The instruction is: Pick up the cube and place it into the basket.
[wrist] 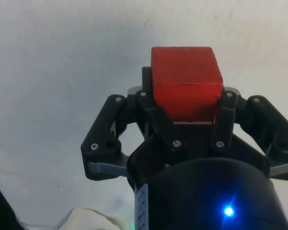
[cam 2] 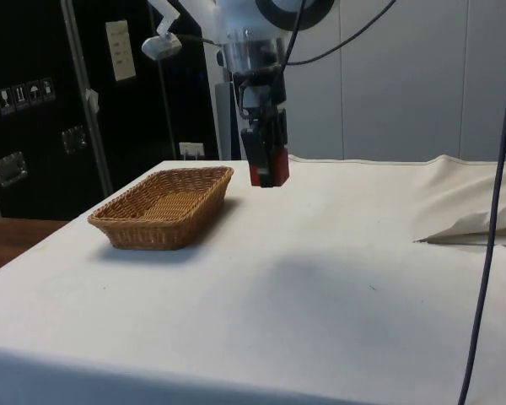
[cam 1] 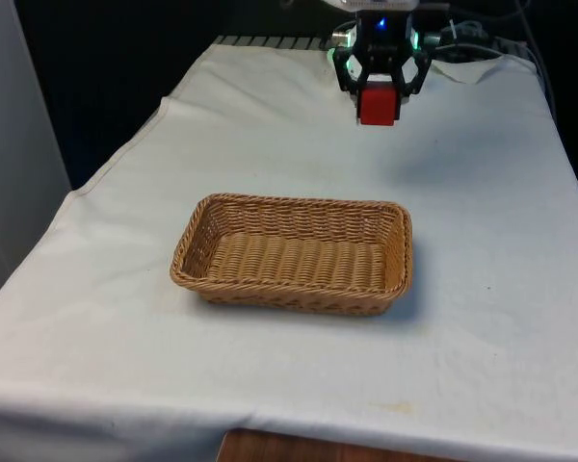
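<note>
Above the tabletop (cam 1: pixel 482 192), your fingers (cam 1: pixel 378 108) grip the cube (cam 1: pixel 377 104), held clear of the cloth; the basket (cam 1: pixel 212 217) lies well apart, towards the front camera.

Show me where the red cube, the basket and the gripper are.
red cube (cam 1: pixel 377 106), front view, its front face.
basket (cam 1: pixel 291 203), front view, far rim.
gripper (cam 2: pixel 267 173), side view, between the fingertips.

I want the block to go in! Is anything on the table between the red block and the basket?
No. Just bare white cloth lies between the red cube, held up by the gripper, and the basket, seen in the front view.
</note>
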Motion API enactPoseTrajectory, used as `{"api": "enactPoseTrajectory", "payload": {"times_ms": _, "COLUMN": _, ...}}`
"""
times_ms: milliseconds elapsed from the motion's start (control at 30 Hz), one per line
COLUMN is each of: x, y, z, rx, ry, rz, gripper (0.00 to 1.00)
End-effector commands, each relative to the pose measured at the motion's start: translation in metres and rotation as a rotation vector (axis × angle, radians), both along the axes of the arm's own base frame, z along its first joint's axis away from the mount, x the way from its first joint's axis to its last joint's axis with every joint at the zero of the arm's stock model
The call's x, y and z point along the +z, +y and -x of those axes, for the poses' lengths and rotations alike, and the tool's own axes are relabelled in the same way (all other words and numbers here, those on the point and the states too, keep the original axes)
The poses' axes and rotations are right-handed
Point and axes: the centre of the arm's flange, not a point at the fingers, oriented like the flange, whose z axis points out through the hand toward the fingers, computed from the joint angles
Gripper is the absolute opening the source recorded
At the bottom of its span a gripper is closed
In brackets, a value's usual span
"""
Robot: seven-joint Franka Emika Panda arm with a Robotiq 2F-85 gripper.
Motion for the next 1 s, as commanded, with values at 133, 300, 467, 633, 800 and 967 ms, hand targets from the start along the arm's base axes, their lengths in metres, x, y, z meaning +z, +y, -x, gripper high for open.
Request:
{"api": "enactPoseTrajectory", "payload": {"times_ms": 133, "x": 0.001, "y": -0.003, "z": -0.001, "rx": -0.003, "ry": 0.003, "rz": 0.000, "gripper": 0.00}}
{"api": "enactPoseTrajectory", "payload": {"times_ms": 300, "x": 0.001, "y": -0.007, "z": -0.008, "rx": -0.009, "ry": 0.010, "rz": -0.003, "gripper": 0.00}}
{"api": "enactPoseTrajectory", "payload": {"times_ms": 467, "x": 0.002, "y": -0.011, "z": -0.016, "rx": -0.012, "ry": 0.021, "rz": -0.005, "gripper": 0.00}}
{"api": "enactPoseTrajectory", "payload": {"times_ms": 633, "x": 0.004, "y": -0.015, "z": -0.023, "rx": -0.015, "ry": 0.033, "rz": -0.007, "gripper": 0.00}}
{"api": "enactPoseTrajectory", "payload": {"times_ms": 800, "x": 0.008, "y": -0.021, "z": -0.033, "rx": -0.016, "ry": 0.049, "rz": -0.008, "gripper": 0.00}}
{"api": "enactPoseTrajectory", "payload": {"times_ms": 967, "x": 0.014, "y": -0.024, "z": -0.039, "rx": -0.016, "ry": 0.060, "rz": -0.005, "gripper": 0.00}}
